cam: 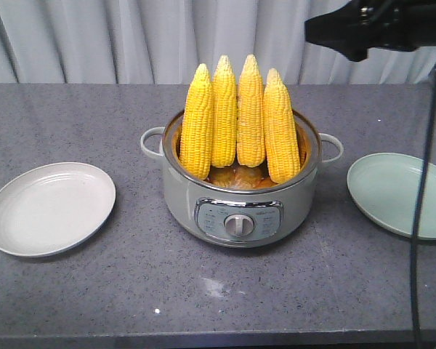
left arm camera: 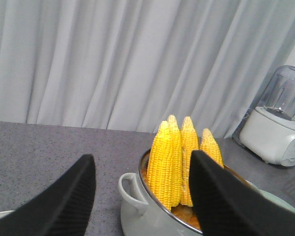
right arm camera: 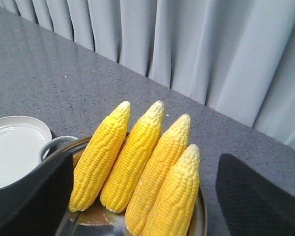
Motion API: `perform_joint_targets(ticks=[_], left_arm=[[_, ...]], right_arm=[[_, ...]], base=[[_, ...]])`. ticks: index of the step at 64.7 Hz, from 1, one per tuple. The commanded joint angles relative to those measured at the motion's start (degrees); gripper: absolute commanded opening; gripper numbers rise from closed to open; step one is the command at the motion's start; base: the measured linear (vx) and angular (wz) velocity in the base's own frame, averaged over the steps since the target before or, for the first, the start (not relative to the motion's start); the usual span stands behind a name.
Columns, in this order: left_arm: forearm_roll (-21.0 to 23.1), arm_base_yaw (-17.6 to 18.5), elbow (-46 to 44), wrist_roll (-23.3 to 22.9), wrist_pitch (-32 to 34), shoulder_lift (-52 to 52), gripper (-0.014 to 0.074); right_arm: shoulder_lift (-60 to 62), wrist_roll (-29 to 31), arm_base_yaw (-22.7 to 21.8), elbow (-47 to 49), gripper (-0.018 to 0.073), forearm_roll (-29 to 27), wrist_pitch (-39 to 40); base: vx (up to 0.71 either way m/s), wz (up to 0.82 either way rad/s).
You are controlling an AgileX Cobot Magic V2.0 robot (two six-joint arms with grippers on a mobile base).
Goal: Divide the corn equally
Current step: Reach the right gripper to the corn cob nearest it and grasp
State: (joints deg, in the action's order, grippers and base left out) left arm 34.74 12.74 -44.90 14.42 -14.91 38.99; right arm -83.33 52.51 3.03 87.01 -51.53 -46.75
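We saw corn (cam: 240, 120) upright in the pot (cam: 182, 200), a white plate (cam: 51, 207) at nine o'clock and a green plate (cam: 396, 193) at three awaiting shares; left gripper (left arm camera: 140, 169) and right gripper (right arm camera: 145, 169) were spread.

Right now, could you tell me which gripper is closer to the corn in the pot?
Right. The right gripper hangs close above the corn; the left gripper is further off, short of the pot.

Grey curtain (left arm camera: 113, 59), white blender (left arm camera: 280, 128), countertop (cam: 203, 291)
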Motion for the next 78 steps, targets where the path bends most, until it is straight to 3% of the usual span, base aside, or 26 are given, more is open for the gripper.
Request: perform_joint_targets(ticks=[1,27,54,63,78], left_arm=[[1.1,0.2,-2.0,0.2,3.0,0.2,0.0415],[1.1,0.2,-2.0,0.2,0.8,0.2,0.0415],[1.1,0.2,-2.0,0.2,0.3,0.2,0.0415],[1.1,0.2,-2.0,0.2,0.2,0.2,0.0415],[1.1,0.2,-2.0,0.2,0.2,0.2,0.0414]], right_arm=[[-3.8,-1.3,2.2,5.0,0.0582,1.0,4.5],[-16.2,-1.4,4.3,6.3,0.0582,3.2,12.6],[-21.5,0.7,4.3,6.3,0.0557,0.3,12.2],[-21.5,0.7,4.3,6.3,0.0431,0.3,12.1],[-21.5,1.4,4.3,6.3,0.0060,0.3,12.0]], base=[[0.00,0.00],[0.00,0.00],[0.00,0.00],[0.00,0.00],[0.00,0.00]])
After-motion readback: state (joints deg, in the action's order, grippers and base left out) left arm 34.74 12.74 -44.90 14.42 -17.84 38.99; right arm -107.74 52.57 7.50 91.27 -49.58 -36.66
